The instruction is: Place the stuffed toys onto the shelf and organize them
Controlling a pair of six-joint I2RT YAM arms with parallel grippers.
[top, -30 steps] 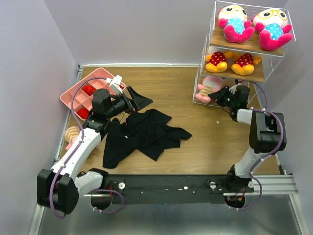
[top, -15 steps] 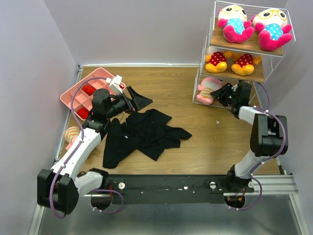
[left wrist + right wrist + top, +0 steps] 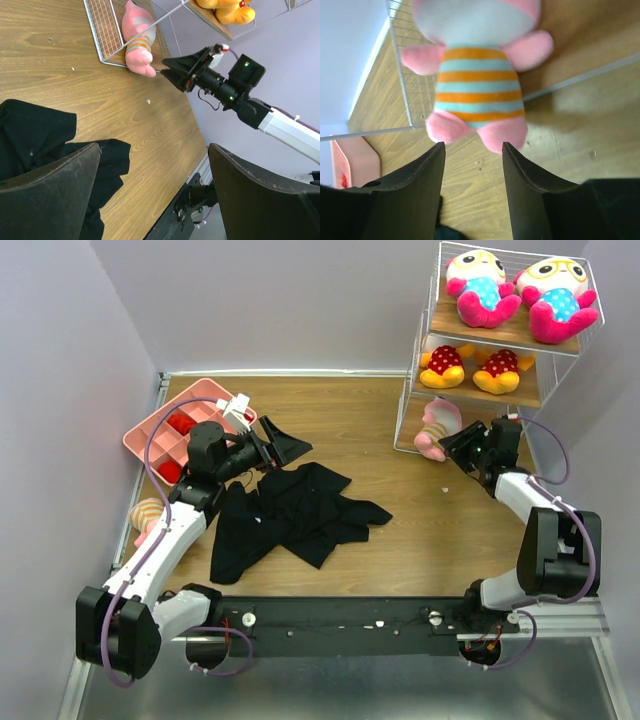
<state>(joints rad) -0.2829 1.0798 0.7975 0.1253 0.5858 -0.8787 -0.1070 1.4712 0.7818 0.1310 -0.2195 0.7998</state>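
Shelf stands at the table's far right in the top view. Its upper tier holds two blue dolls and its middle tier two yellow dolls. One striped doll lies in the bottom tier. Your right gripper sits just beside that doll, on its near side. A second striped doll lies at the table's left edge, beside your left arm and well apart from the shelf, so the left arm is the nearer one. Your left gripper hangs wide open and empty above a black cloth. A pink tray behind it holds red items in some compartments.

Left wrist view: the shelved striped doll's feet poke out past the front wire, toward the right gripper.

Right wrist view: the doll lies lengthwise straight ahead of you, head far and feet nearest, just beyond the fingertips. The jaws are parted less wide than the doll's body, with nothing between them. A push along that axis would likely seat it deeper.
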